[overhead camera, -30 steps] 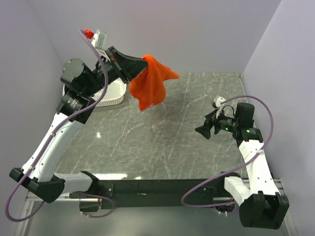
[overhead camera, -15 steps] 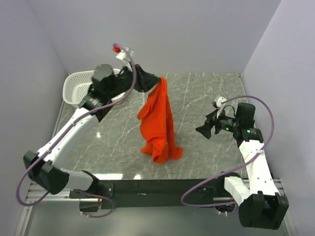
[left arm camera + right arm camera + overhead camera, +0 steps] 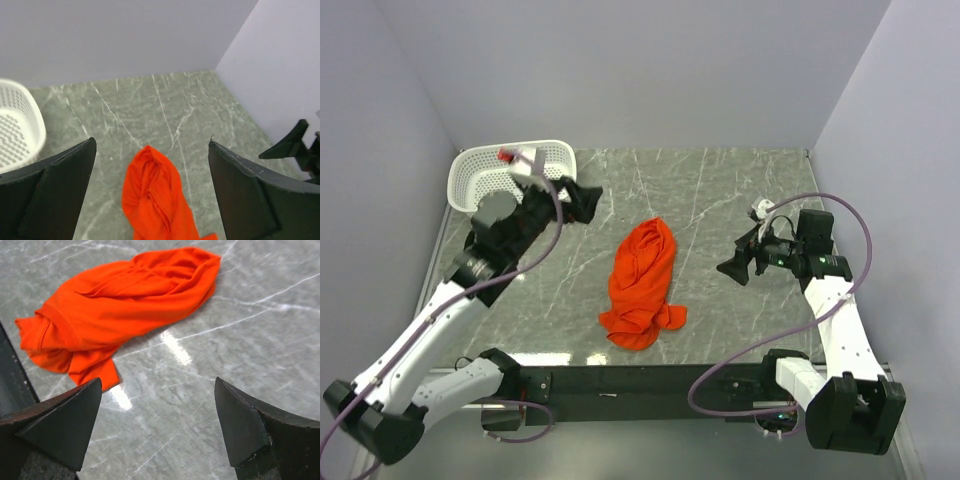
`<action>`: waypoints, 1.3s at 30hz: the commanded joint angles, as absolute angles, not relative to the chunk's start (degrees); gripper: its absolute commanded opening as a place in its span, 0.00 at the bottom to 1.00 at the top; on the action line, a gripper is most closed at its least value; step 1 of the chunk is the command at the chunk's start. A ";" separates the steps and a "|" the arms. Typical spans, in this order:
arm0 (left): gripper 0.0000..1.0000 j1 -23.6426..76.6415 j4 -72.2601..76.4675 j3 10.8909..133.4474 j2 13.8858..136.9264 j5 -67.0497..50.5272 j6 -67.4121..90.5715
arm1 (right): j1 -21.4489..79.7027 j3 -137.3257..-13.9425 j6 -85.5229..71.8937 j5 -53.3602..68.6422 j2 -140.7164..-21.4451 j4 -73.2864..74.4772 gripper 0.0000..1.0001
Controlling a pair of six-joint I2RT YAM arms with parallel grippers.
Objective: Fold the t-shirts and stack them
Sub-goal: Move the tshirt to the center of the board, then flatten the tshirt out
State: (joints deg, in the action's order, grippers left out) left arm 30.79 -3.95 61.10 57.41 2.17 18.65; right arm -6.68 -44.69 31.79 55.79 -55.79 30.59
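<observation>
Top external view: the orange-red t-shirt (image 3: 642, 285) lies crumpled in a long heap on the grey marbled table (image 3: 740, 190), at the centre of the frame, touched by neither arm. The left gripper (image 3: 586, 200) hovers up and left of the shirt, jaws spread wide with nothing between them, near the white perforated basket (image 3: 480, 172) in the upper left. The right gripper (image 3: 730, 262), right of centre, also stands wide apart and empty, pointing toward the shirt. The left wrist view frames the cloth between dark fingers (image 3: 55, 425), clear of them.

High rear overhead, wrist views low, sharing t-shirt (image 3: 642, 280)
</observation>
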 commanded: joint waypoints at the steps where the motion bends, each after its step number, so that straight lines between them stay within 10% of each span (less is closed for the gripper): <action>1: 0.99 30.68 -8.17 50.23 54.76 4.66 27.64 | -6.77 -46.14 34.37 58.62 -57.39 32.70 0.99; 12: 0.99 30.32 2.98 29.18 52.46 -4.13 51.76 | -4.75 -45.97 33.75 56.78 -60.91 32.26 0.98; 21: 0.98 28.92 -2.29 43.14 73.19 2.92 50.56 | -4.04 -46.23 33.92 55.55 -61.00 32.52 0.98; 26: 0.74 29.09 -0.35 50.97 83.92 -14.83 43.43 | -4.13 -45.53 33.84 54.58 -60.64 31.64 0.98; 39: 0.68 32.42 -5.36 42.45 75.32 -19.16 46.40 | -1.32 -48.60 36.12 51.77 -68.56 36.65 0.95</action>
